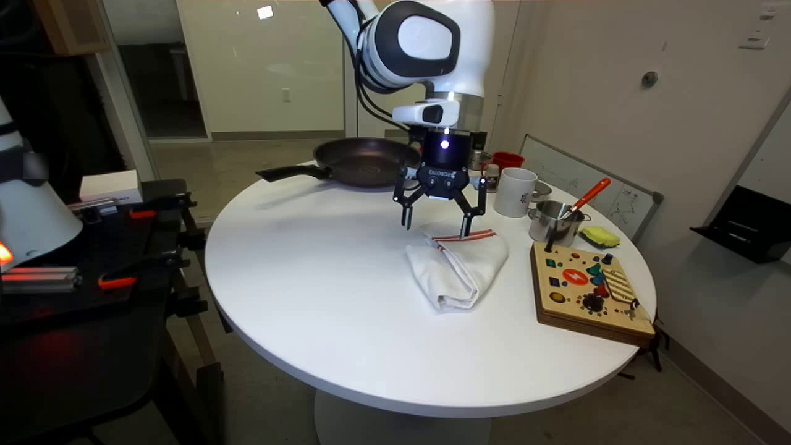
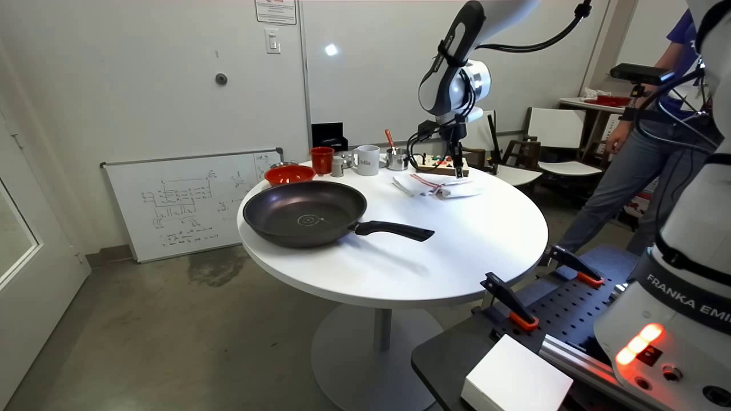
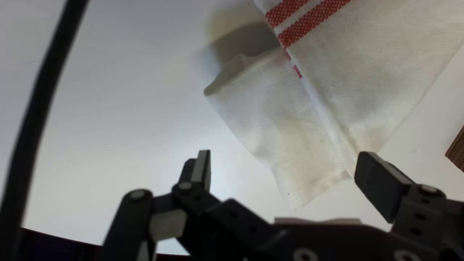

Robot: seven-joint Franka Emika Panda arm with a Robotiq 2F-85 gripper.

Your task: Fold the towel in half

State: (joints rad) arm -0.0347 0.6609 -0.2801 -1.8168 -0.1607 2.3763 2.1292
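Note:
The towel is a white cloth with red stripes, lying rumpled and partly folded on the round white table. One layer lies over another, and their edges meet in a crease along the middle. In the wrist view the striped part of the towel lies at upper right, with a narrow corner pointing down between the fingers. My gripper hangs over the towel's striped end, jaws wide apart and holding nothing. An exterior view also shows the gripper over the towel; whether a fingertip touches cloth I cannot tell.
A dark frying pan sits behind the towel. To its side stand a white mug, a metal pot with an orange-handled tool, a yellow sponge and a wooden switch board. A red bowl is near the pan.

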